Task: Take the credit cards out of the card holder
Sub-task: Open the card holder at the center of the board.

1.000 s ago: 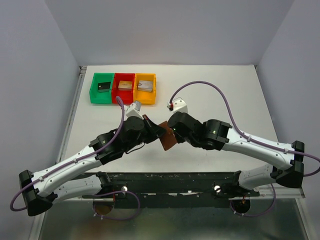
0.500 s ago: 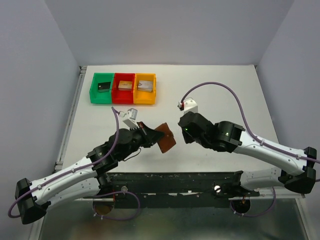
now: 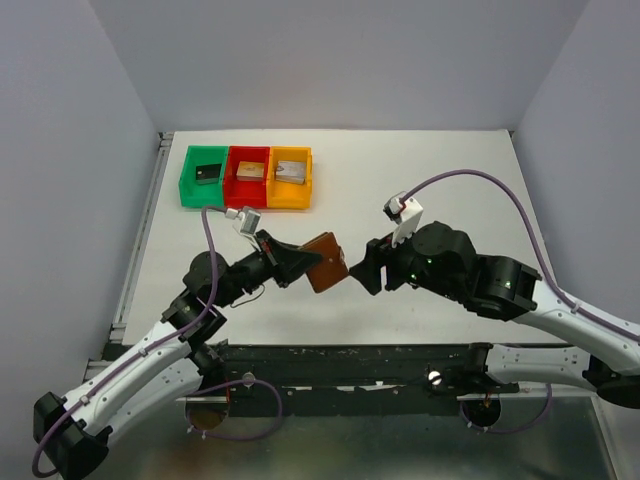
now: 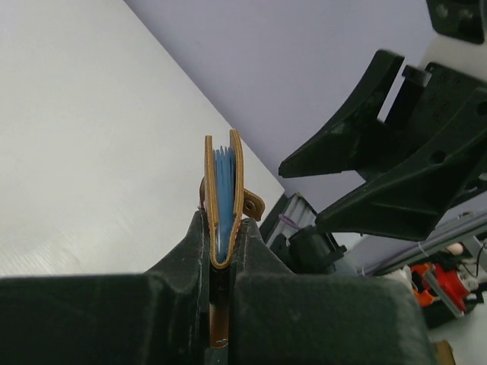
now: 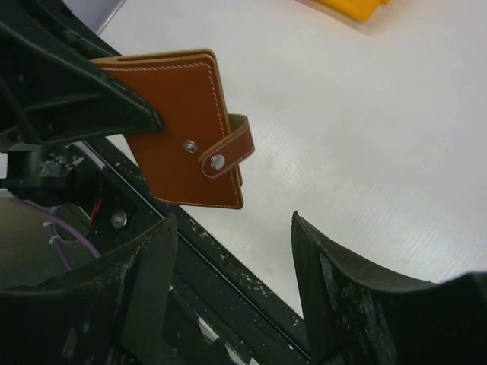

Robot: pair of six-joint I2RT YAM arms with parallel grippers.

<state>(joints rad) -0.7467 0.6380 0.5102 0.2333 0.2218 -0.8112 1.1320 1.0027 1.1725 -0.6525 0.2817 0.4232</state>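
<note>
The card holder (image 3: 325,263) is a brown leather wallet, closed and held above the table. My left gripper (image 3: 300,262) is shut on its left end. The left wrist view shows it edge-on: two brown covers (image 4: 237,179) with pale blue layers between them, clamped at my left gripper (image 4: 223,228). The credit cards are hidden inside. The right wrist view shows the holder's face (image 5: 171,106) with its tab strap (image 5: 228,150) and snap. My right gripper (image 3: 362,270) is just right of the holder, open and apart from it, and nothing lies between its fingers (image 5: 233,220).
Green (image 3: 204,176), red (image 3: 248,175) and orange (image 3: 290,177) bins stand in a row at the back left, each with a small piece inside. A black rail (image 3: 340,360) runs along the table's near edge, below the holder.
My right gripper has opened and come off the holder. The left arm has shifted left and lifted the holder slightly toward the table's middle.
</note>
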